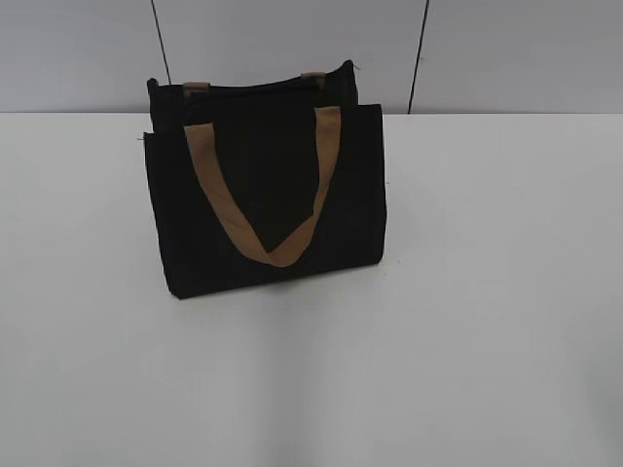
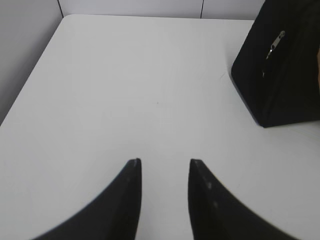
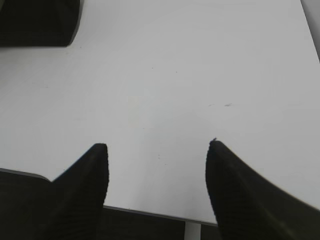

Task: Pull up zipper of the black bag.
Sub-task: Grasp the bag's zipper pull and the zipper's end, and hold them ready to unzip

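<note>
A black bag (image 1: 268, 185) with tan handles (image 1: 265, 209) stands upright on the white table (image 1: 487, 292), left of centre. In the left wrist view the bag's side (image 2: 280, 65) shows at the upper right, with a metal zipper pull (image 2: 275, 44) near its top. My left gripper (image 2: 165, 162) is open and empty over bare table, well short of the bag. My right gripper (image 3: 157, 145) is open wide and empty near the table's front edge; a corner of the bag (image 3: 37, 20) shows at the upper left of the right wrist view. Neither gripper shows in the exterior view.
A grey panelled wall (image 1: 487, 49) runs behind the table. The table's front edge (image 3: 150, 212) shows under my right gripper. The table's left edge (image 2: 30, 80) shows in the left wrist view.
</note>
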Tool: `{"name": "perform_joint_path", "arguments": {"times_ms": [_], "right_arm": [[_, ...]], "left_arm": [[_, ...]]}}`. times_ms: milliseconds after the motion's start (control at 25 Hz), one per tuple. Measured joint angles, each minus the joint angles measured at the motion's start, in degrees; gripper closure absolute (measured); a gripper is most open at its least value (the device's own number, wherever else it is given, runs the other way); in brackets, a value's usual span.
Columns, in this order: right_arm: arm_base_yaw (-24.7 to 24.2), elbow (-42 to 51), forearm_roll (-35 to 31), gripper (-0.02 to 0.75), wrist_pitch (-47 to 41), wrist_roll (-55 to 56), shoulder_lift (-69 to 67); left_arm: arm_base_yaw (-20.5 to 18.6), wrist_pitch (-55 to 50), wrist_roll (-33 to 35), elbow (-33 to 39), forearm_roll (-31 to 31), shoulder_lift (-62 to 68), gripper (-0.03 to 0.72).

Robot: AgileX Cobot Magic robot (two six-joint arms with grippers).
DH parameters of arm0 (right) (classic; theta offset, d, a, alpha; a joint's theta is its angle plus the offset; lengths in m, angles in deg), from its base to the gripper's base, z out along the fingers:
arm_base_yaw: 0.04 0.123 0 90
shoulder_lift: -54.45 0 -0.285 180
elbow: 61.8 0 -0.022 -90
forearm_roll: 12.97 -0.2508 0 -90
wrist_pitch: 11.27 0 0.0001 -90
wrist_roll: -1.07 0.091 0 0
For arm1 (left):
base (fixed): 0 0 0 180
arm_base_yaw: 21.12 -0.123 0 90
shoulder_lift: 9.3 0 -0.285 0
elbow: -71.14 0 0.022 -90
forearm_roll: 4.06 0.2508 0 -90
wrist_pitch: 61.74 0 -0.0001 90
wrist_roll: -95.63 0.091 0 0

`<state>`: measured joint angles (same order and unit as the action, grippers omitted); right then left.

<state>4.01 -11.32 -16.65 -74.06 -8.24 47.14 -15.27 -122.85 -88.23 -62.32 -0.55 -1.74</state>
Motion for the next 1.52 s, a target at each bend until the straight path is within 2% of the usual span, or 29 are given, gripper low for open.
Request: {"name": "perform_joint_path", "arguments": {"times_ms": [600, 720, 1000, 1200, 1400, 1520], "right_arm": [[0.0, 0.0, 0.0, 0.269, 0.0, 0.0, 0.0], [0.0, 0.0, 0.0, 0.269, 0.0, 0.0, 0.0], [0.0, 0.0, 0.0, 0.269, 0.0, 0.0, 0.0], [0.0, 0.0, 0.0, 0.269, 0.0, 0.0, 0.0], [0.0, 0.0, 0.0, 0.269, 0.0, 0.0, 0.0], [0.0, 0.0, 0.0, 0.269, 0.0, 0.0, 0.0]], "left_arm": [[0.0, 0.1, 0.0, -0.1, 0.0, 0.2, 0.448], [0.0, 4.7, 0.0, -1.3, 0.0, 3.4, 0.448], [0.0, 27.5, 0.0, -0.5, 0.0, 16.4, 0.448], [0.7, 48.3, 0.0, 7.0, -1.4, 26.2, 0.438], [0.8, 76.9, 0.0, 16.7, -1.2, 40.1, 0.344], [0.8, 87.1, -1.4, 18.4, -0.8, 50.3, 0.305]]}}
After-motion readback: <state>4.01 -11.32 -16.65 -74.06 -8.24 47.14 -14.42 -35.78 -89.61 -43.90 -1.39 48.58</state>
